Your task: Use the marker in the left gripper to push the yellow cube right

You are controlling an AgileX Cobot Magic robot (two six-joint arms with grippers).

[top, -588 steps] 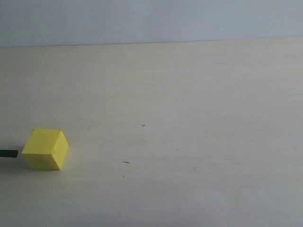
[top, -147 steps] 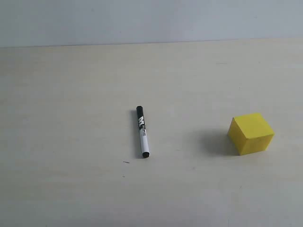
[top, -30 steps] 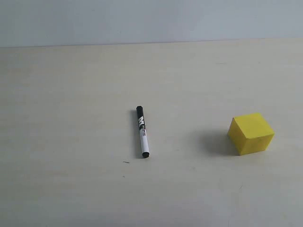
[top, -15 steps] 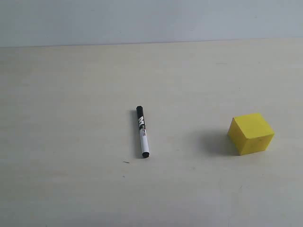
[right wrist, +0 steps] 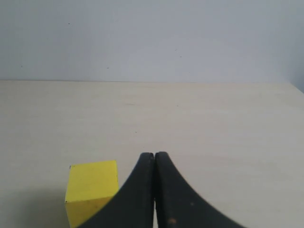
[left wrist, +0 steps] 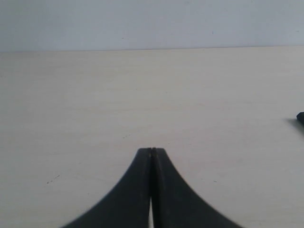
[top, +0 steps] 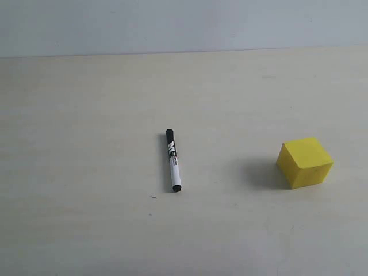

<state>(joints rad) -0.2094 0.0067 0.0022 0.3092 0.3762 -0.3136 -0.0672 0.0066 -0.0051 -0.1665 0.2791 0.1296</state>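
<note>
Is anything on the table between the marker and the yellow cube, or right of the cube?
Nothing visible does. Only bare table lies between the marker and the yellow cube, and bare table continues from the cube to the exterior view's right edge.

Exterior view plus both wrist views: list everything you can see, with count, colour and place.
marker: one, white barrel with black cap and black end, lying flat near the middle of the table, in no gripper.
yellow cube: one, bright yellow, on the table to the right of the marker, apart from it.
table: one, pale cream, carrying both items.
wall: one, pale grey-blue, behind the table.
left gripper: one, black, shut and empty, seen only in its wrist view.
right gripper: one, black, shut and empty, with the cube in its wrist view.
</note>
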